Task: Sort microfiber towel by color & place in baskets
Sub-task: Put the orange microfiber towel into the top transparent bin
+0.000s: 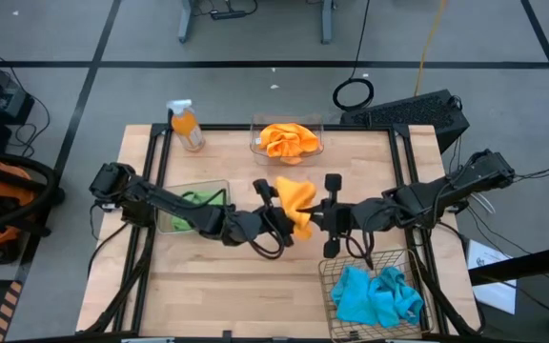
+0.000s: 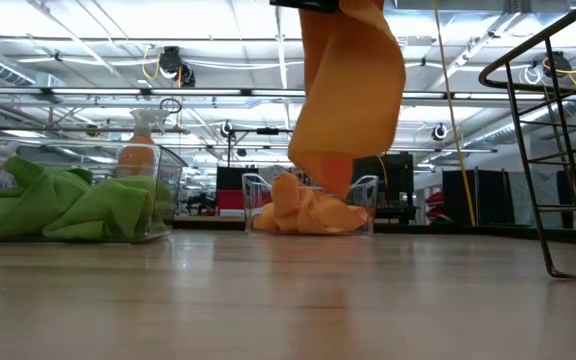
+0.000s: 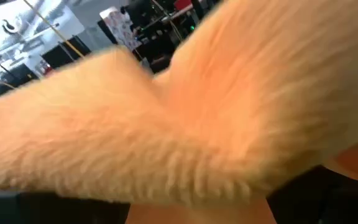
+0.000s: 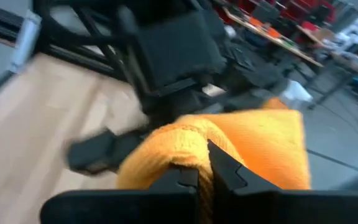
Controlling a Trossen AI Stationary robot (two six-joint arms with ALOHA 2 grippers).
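Wooden desk, mid-frame: both hands meet at a lifted orange towel. Right hand pinches it; left hand grip unclear. Orange-filled tub lies toward the top.

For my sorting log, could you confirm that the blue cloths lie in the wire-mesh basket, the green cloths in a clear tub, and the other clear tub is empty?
Not quite: the far clear plastic tub is not empty. The high view shows a crumpled orange microfiber cloth inside it. The rest is right: bright blue cloths in the bronze wire-mesh basket, green cloths in the other clear tub.
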